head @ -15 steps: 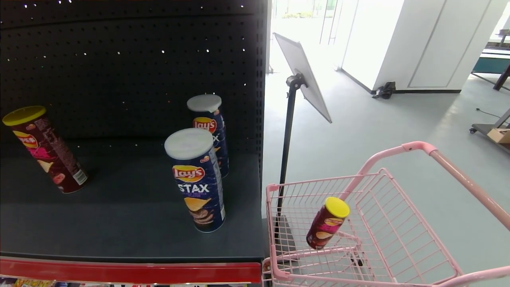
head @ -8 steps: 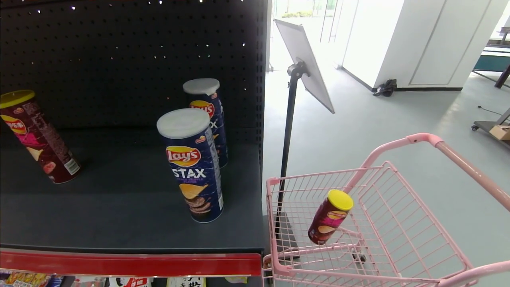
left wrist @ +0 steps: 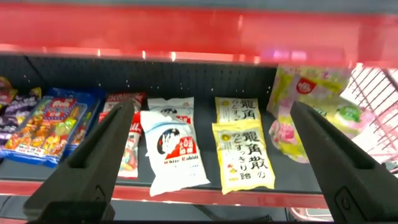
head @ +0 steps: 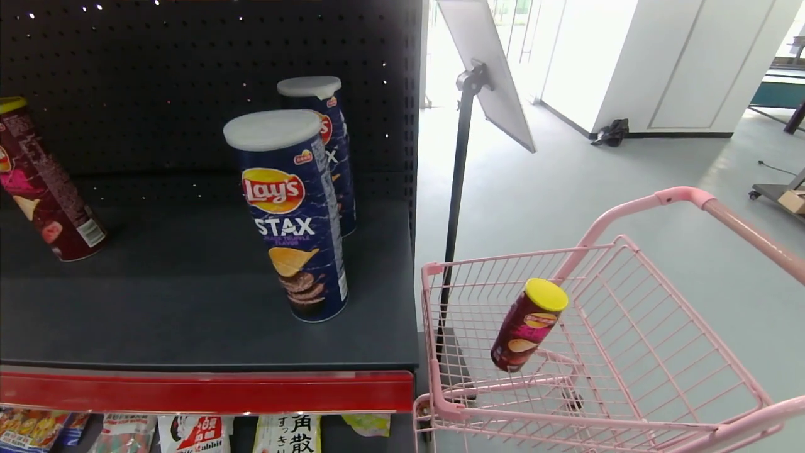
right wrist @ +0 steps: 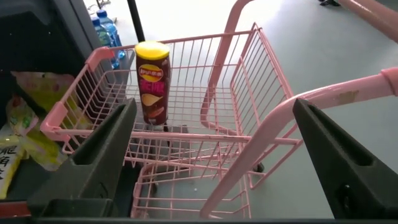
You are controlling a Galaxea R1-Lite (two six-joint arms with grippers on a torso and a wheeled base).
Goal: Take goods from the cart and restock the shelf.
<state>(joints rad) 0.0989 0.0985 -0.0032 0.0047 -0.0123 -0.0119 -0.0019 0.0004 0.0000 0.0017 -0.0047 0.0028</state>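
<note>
From up top, the dark shelf carries two blue cans near its right end, the front one upright near the edge and the rear one just behind it by the pegboard. A maroon can stands far off to the left. A red strip runs along the shelf's front, with snack packets showing below it. To the right is the pink cart, and in its basket one yellow-lidded cart can stands near the corner closest to the shelf. A sign stand rises between shelf and cart. At the left wrist, the left gripper is spread wide with nothing in it, facing the lower tier, where a white packet and a yellow packet lie side by side. At the right wrist, the right gripper is likewise spread wide and bare, above the cart, well apart from the upright cart can.
</note>
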